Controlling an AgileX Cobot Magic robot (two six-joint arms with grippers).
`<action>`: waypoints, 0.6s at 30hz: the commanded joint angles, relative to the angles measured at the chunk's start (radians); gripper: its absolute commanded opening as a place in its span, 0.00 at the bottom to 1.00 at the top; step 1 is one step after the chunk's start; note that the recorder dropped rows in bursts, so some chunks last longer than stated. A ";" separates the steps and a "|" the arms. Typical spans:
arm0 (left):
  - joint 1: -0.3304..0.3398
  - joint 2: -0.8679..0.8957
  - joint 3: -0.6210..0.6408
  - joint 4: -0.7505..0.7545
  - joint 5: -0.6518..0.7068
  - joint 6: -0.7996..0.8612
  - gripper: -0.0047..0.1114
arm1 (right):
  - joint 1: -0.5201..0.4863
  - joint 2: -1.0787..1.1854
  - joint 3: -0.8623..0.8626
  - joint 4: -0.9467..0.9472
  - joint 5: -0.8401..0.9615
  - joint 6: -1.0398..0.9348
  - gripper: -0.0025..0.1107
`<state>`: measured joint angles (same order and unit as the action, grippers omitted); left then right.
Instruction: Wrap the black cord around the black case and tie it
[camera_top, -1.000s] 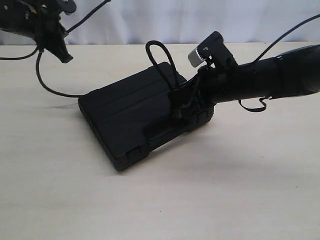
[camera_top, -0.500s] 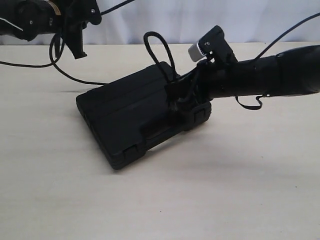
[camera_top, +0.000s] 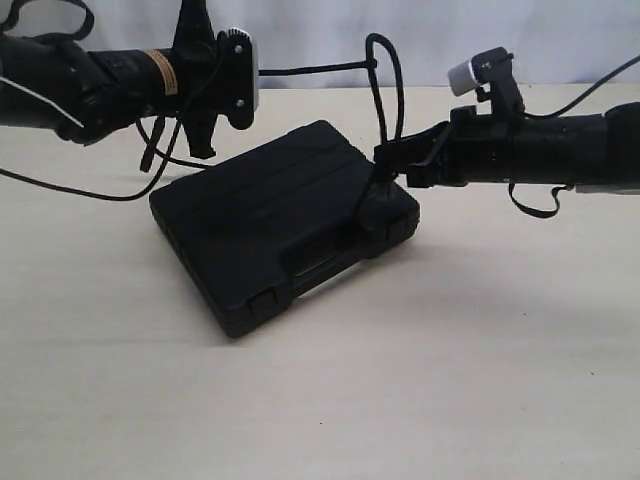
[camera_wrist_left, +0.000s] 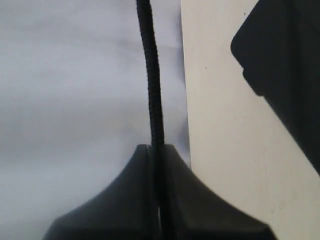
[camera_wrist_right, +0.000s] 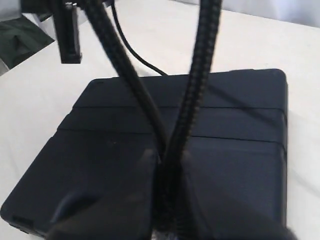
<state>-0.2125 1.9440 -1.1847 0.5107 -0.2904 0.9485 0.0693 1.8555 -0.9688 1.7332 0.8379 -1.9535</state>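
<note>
The black case (camera_top: 260, 215) lies flat on the table, seen also in the left wrist view (camera_wrist_left: 285, 65) and the right wrist view (camera_wrist_right: 235, 165). The black cord (camera_top: 320, 68) runs taut and level from my left gripper (camera_top: 252, 72) to a tall loop above the case's right corner. The left gripper (camera_wrist_left: 156, 150) is shut on the cord (camera_wrist_left: 152, 75). Two strands of cord (camera_wrist_right: 200, 75) drop from the loop into my right gripper (camera_top: 385, 165), which is shut on them just above the case's corner (camera_wrist_right: 167, 165).
A pale wall stands behind the tan table (camera_top: 450, 380). Thin black lines (camera_top: 70, 192) trail over the table left of the case, below the left arm. The right arm's cable (camera_top: 535, 205) hangs under its forearm.
My left gripper has swung right and turned toward the case, drawing the cord level and taut. The right gripper has risen and pulled back right, and the loop stands taller.
</note>
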 joint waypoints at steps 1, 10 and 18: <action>0.008 0.001 0.066 0.271 -0.233 -0.255 0.04 | -0.052 0.025 -0.006 0.011 0.043 -0.013 0.06; 0.097 0.001 0.077 0.688 -0.448 -0.616 0.04 | -0.057 0.032 -0.008 0.011 0.046 -0.032 0.06; 0.095 0.001 0.077 0.722 -0.569 -0.616 0.04 | -0.054 0.032 -0.007 0.007 0.086 -0.032 0.06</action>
<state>-0.1172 1.9461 -1.1096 1.2536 -0.8039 0.3511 0.0241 1.8868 -0.9688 1.7314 0.8821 -1.9731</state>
